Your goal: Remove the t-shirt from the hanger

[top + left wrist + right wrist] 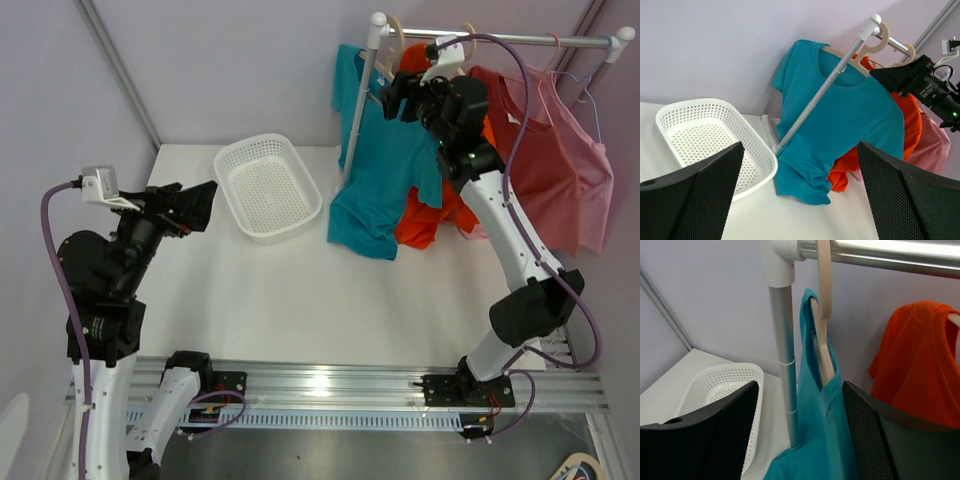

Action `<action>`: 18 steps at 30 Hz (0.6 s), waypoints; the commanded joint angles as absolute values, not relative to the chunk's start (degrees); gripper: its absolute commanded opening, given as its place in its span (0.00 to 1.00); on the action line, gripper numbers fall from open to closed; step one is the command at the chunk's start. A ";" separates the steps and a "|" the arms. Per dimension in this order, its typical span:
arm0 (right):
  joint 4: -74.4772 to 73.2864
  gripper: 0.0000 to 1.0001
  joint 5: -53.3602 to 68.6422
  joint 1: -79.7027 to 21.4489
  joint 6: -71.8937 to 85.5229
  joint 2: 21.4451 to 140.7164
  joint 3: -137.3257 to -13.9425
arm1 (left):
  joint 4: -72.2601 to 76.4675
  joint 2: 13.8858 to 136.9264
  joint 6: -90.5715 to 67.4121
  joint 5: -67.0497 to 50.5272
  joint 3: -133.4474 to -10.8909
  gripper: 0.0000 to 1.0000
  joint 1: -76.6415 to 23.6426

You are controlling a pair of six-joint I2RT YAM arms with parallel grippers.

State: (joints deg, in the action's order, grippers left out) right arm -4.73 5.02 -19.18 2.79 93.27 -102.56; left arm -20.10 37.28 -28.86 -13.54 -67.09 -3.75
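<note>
A teal t-shirt (385, 170) hangs on a beige wooden hanger (393, 40) at the left end of the clothes rail (520, 40), its hem resting on the table. My right gripper (392, 98) is up at the shirt's near shoulder and stands open. In the right wrist view the teal t-shirt (825, 440) and its hanger (824, 330) lie between the spread fingers, closer to the right one, and nothing is gripped. My left gripper (205, 205) hovers open over the left of the table, facing the teal t-shirt (840, 120) from a distance.
A white perforated basket (268, 185) sits on the table left of the shirt. The rail's slanted post (785, 350) stands just left of the hanger. An orange shirt (430, 215), a red one (540, 170) and a pink one (595, 190) hang further right.
</note>
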 commanded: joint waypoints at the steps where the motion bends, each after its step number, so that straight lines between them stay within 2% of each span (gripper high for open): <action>1: -0.27 0.72 1.85 -19.51 -1.76 96.84 -107.83 | -21.80 38.32 -26.89 -11.96 -68.38 1.00 -3.87; 11: 2.37 0.63 0.61 -18.90 -1.93 105.11 -121.11 | -20.92 35.95 -26.37 -9.05 -66.53 1.00 -3.87; 16: 2.03 0.56 1.67 -17.84 -0.26 108.45 -127.77 | -21.01 36.47 -26.46 -9.31 -66.36 1.00 -3.87; 18: 0.89 0.47 2.19 -17.58 -0.26 110.73 -130.15 | -20.92 36.74 -26.54 -9.32 -66.36 1.00 -3.87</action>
